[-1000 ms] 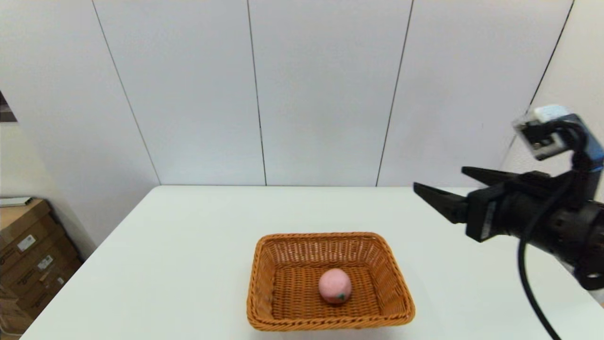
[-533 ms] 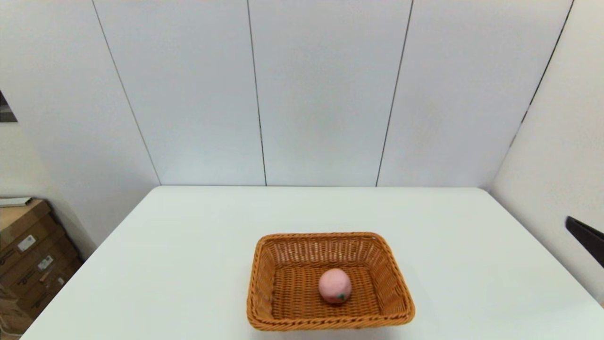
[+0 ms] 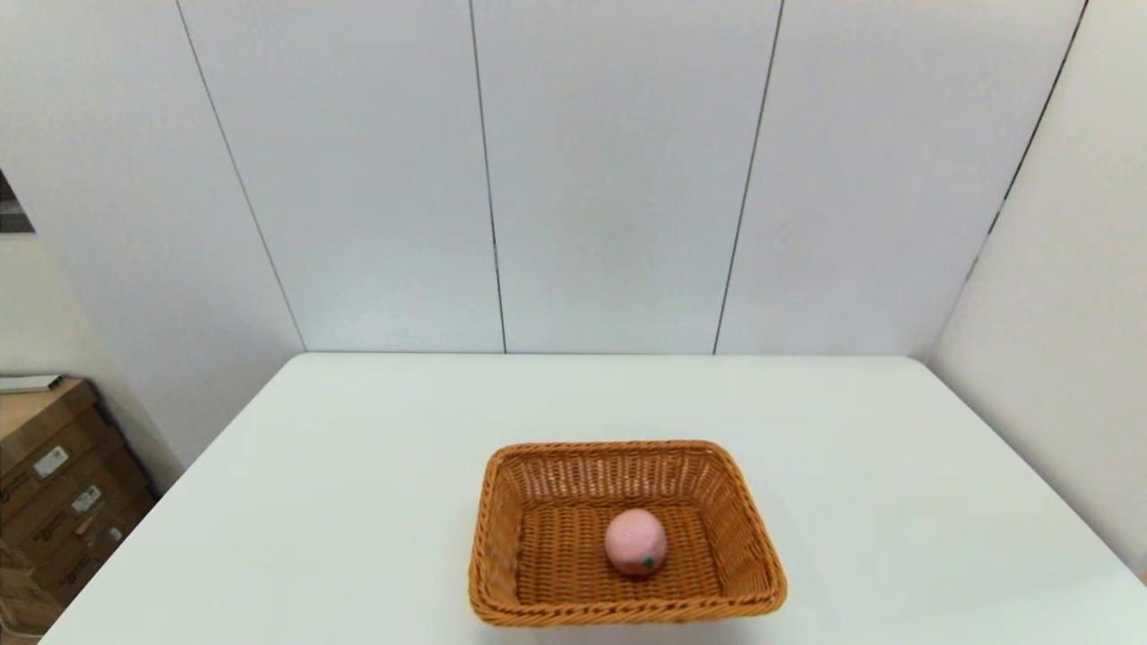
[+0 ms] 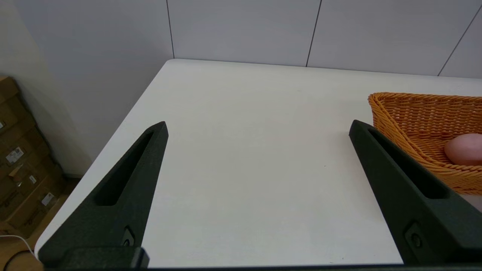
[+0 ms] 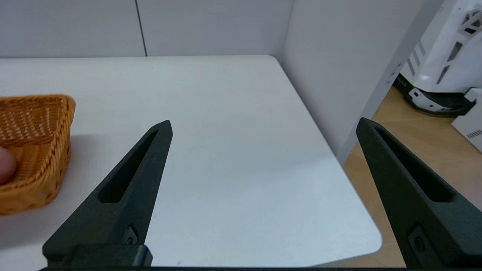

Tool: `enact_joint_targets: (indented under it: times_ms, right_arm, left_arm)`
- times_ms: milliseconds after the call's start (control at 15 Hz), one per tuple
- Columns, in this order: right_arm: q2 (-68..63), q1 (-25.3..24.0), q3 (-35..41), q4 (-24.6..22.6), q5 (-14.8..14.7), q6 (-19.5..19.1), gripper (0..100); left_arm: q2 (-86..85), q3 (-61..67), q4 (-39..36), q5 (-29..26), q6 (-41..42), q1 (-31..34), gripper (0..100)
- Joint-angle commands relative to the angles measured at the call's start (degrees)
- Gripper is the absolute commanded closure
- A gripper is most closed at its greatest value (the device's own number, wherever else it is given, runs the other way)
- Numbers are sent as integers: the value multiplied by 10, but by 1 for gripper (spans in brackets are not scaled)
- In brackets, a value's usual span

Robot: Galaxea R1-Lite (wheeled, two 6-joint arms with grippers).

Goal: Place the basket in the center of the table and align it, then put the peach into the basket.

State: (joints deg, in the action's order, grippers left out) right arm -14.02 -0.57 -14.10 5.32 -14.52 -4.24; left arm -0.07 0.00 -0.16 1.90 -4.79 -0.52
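The orange-brown wicker basket (image 3: 627, 530) sits squarely on the white table (image 3: 358, 466), near its front middle. The pink peach (image 3: 635, 541) lies on the basket's floor, with its green mark toward me. Neither arm shows in the head view. My left gripper (image 4: 258, 130) is open and empty over the table's left side, with the basket (image 4: 418, 124) and the peach (image 4: 465, 149) off to one side of it. My right gripper (image 5: 263, 126) is open and empty near the table's right edge, and the basket's end (image 5: 35, 150) shows beside it.
Cardboard boxes (image 3: 54, 484) stand on the floor left of the table. A white wall panel (image 5: 339, 75) runs close along the table's right edge, and a white machine (image 5: 444, 67) stands on the wooden floor beyond it.
My right arm, raised over the table's right side a second ago, has drawn back out of the head view. The basket and peach have not moved.
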Motion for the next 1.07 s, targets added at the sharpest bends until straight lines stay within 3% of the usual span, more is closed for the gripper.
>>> enact_joint_targets:
  times_ms: [67, 200, 400, 600, 1067]
  right_arm:
    - [142, 4, 77, 7, 75, 0, 0]
    - [141, 4, 101, -4, 79, 20, 0]
    - [141, 4, 126, -7, 139, 25, 0]
    - [141, 4, 138, -50, 146, 21, 0]
    - [141, 4, 138, -51, 143, 27, 0]
  left_arm:
    - [0, 0, 0, 0, 0, 0, 0]
    - [0, 0, 0, 0, 0, 0, 0]
    - [0, 0, 0, 0, 0, 0, 0]
    - [0, 0, 0, 0, 0, 0, 0]
    - [0, 0, 0, 0, 0, 0, 0]
